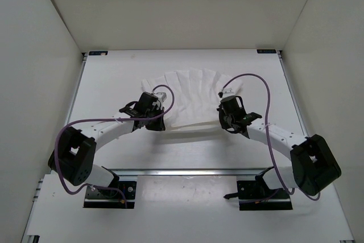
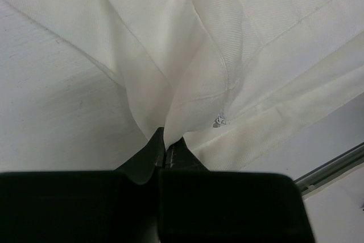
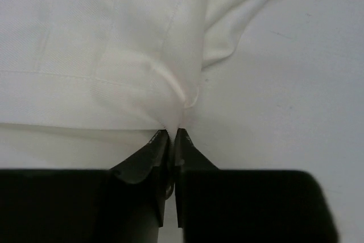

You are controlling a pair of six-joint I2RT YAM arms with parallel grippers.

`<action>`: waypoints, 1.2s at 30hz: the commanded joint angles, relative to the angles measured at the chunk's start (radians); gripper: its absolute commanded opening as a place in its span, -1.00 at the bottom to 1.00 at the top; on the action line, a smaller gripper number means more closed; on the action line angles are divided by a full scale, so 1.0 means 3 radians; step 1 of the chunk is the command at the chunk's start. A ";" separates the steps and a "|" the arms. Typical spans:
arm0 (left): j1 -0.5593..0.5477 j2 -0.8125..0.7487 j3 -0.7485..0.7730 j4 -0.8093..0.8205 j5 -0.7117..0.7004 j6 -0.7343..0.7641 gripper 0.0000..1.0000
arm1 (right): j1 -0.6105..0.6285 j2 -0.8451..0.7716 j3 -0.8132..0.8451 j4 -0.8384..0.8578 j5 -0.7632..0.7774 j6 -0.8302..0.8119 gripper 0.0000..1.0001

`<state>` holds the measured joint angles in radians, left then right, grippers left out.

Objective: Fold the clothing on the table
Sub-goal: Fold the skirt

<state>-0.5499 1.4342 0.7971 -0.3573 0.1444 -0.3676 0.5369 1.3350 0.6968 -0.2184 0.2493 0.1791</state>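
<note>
The clothing (image 1: 190,98) is a thin white garment spread in a fan of creases at the middle of the table (image 1: 187,149). My left gripper (image 1: 154,119) sits at its near left part, shut on a pinched fold of the clothing (image 2: 187,83); the cloth rises out from between the fingertips (image 2: 149,151) of this left gripper (image 2: 165,140). At the near right edge, my right gripper (image 1: 230,122) is also shut on the clothing (image 3: 114,55), with a bunched hem squeezed between the tips of that right gripper (image 3: 172,133).
White enclosure walls stand on the left, right and back. An aluminium rail (image 1: 187,172) runs along the near edge of the table, with both arm bases (image 1: 111,194) on its near side. A purple cable (image 1: 250,78) loops over the right arm.
</note>
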 commanded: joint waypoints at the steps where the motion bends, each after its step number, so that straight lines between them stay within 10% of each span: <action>1: -0.0003 -0.0071 0.0033 -0.0011 -0.0077 0.0013 -1.00 | -0.0102 -0.0185 -0.0042 0.0068 -0.0018 0.0144 -1.00; 12: 0.0212 -0.0016 0.0410 0.0035 -0.0317 0.0181 -1.00 | -0.0552 -0.0432 0.0467 0.0217 -0.0626 -0.0239 -1.00; 24: 0.0432 0.0906 0.4516 -0.0033 -0.0982 0.0902 -1.00 | -0.0869 0.0260 0.3582 0.0124 -0.0918 -0.0959 -0.99; 29: 0.0427 0.0406 0.3721 0.0143 -0.1074 0.0990 -1.00 | -0.1263 0.0107 0.3100 0.0135 -0.1168 -0.0904 -1.00; 36: 0.0162 -0.0832 0.0977 0.0129 -0.1156 0.0801 -1.00 | -0.1151 -0.1048 0.1003 0.0029 -0.1097 -0.0710 -1.00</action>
<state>-0.4934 1.2751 1.2884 -0.2157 -0.0513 -0.1333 0.2142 1.1255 1.1412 -0.1177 -0.2016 -0.0330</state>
